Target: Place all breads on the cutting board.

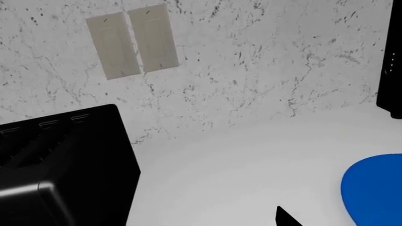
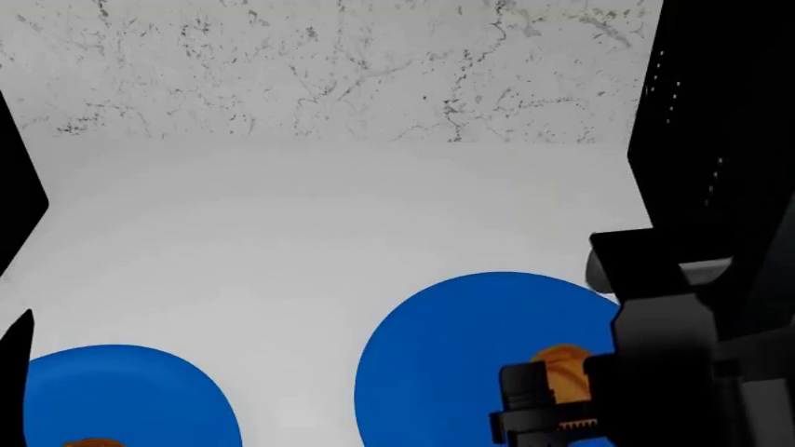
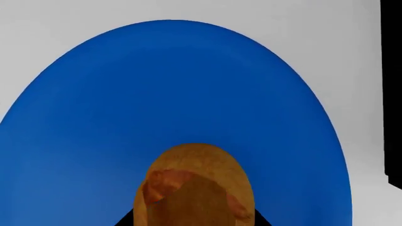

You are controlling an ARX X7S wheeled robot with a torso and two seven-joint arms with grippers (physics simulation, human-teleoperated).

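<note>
A golden-brown bread (image 3: 195,186) with reddish-pale marks lies over the right blue plate (image 3: 169,94). My right gripper (image 3: 191,222) has a black fingertip against each side of it, closed on it. In the head view the same bread (image 2: 565,365) shows just past the right gripper (image 2: 546,410), on the right plate (image 2: 448,354). A sliver of a second bread (image 2: 89,442) shows on the left blue plate (image 2: 118,391) at the picture's bottom edge. Only one tip of my left gripper (image 2: 15,345) shows. The cutting board is out of view.
A black boxy appliance (image 1: 63,169) stands on the white counter (image 1: 238,160) by the speckled wall with a double outlet (image 1: 132,44). The right plate's edge (image 1: 377,193) shows to its right. A tall black object (image 2: 720,121) stands at the right.
</note>
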